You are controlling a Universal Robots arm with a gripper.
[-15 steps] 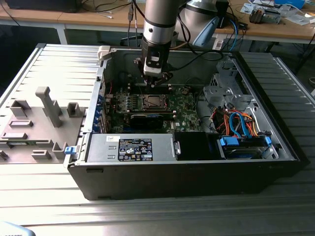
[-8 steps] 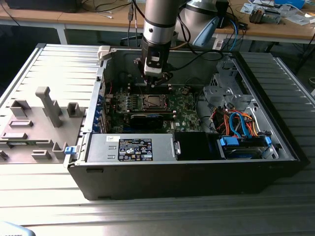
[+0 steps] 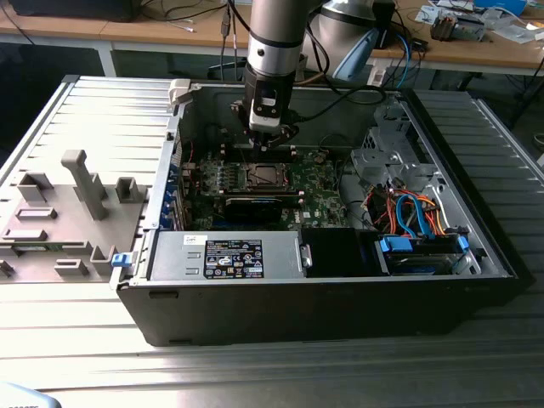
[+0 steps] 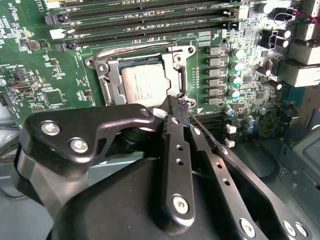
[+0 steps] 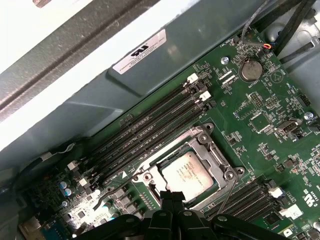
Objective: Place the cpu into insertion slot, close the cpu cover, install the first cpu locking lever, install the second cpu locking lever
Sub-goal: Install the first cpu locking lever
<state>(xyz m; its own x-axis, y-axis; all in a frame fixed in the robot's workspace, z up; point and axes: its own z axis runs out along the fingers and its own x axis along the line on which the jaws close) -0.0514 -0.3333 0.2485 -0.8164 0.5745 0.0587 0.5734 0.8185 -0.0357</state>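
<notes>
cpu (image 4: 145,85) sits in the insertion slot (image 5: 150,176), cpu cover (image 4: 172,62) down; gripper (image 4: 172,107) pinched together beside a thin locking lever (image 4: 202,127), which could easily slip off those tips

Just beyond the black jaws, the cpu (image 4: 145,85) shows a silvery-tan top inside the silver cpu cover (image 4: 107,85). The motherboard (image 5: 260,125) around them is green, crossed by long black memory slots (image 5: 150,127).

A ribbed grey metal table (image 3: 76,357) fills the foreground, with cluttered wooden desks (image 3: 476,51) behind.
</notes>
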